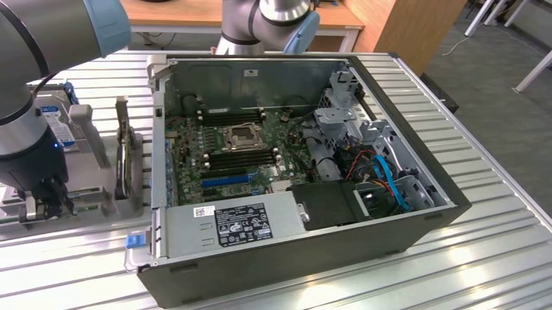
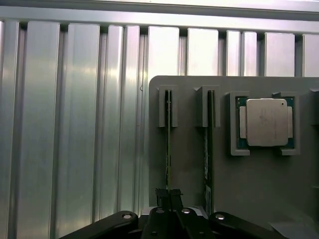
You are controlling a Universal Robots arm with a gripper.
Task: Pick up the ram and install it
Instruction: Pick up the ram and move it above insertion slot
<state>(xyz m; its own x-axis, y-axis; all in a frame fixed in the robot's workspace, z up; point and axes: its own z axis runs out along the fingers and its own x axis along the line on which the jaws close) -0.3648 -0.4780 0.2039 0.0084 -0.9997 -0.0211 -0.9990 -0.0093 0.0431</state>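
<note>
The ram (image 2: 168,144) is a thin green stick seen edge-on, standing in a slot of a grey holder (image 2: 189,174). My gripper (image 2: 169,195) has its two dark fingers pressed together on the stick's near end, and the stick still sits in its slot. A second similar stick (image 2: 207,149) stands in the neighbouring slot. In the exterior view my gripper (image 1: 48,197) hangs low over the grey holder (image 1: 95,194) at that view's left, beside the open computer case (image 1: 302,252). The large green motherboard (image 1: 226,152) lies inside the case.
A square silver processor chip (image 2: 264,122) rests in a pocket of the holder beside the sticks. The holder and case stand on a ribbed metal table (image 1: 483,213). A power supply (image 1: 237,223) and cables fill the near side of the case. A tall grey bracket (image 1: 128,155) stands on the holder's side next to the case.
</note>
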